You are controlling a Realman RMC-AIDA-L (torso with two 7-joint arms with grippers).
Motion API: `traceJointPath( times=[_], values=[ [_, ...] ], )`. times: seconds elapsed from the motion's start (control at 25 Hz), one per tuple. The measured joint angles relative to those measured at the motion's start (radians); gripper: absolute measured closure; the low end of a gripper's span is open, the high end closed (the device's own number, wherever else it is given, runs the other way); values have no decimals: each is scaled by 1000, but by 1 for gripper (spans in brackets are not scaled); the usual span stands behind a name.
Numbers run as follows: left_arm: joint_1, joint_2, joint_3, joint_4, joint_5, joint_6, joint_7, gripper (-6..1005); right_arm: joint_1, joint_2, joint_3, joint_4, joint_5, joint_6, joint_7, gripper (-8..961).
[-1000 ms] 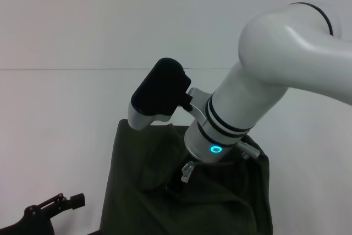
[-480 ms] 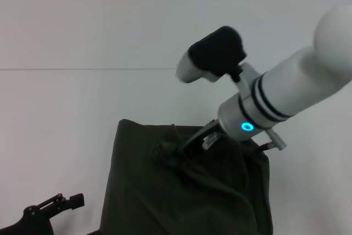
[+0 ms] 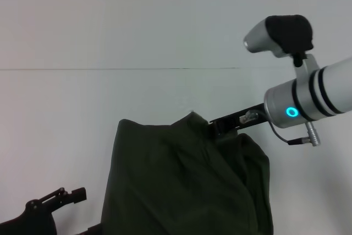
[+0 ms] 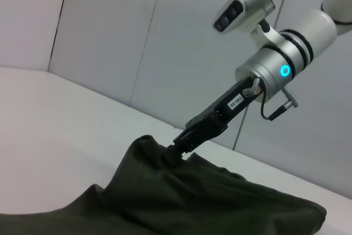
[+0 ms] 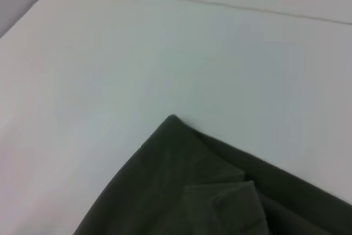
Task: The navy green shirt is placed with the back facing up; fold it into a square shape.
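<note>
A small white label with dark characters sits on the black finger body of the right gripper, but its characters are too small to read. No other text, brand or number shows.

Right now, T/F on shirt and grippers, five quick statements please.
1. The right gripper is pinching the navy green shirt. True.
2. The pinched fabric is lifted into a peak. True.
3. The left gripper holds the shirt too. False: it sits low beside the shirt, apart from it.
4. The shirt is bright red. False: dark olive-green.
5. The shirt lies on a white table. True.
</note>
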Motion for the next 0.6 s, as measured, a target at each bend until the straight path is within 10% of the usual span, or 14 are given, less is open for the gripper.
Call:
traceJointPath(
  times=[0.6],
  values=[
    [-29,-4,-13,-42,-146,-18,-14,53,-98,-9,302,134,143,2,-186,895]
  ],
)
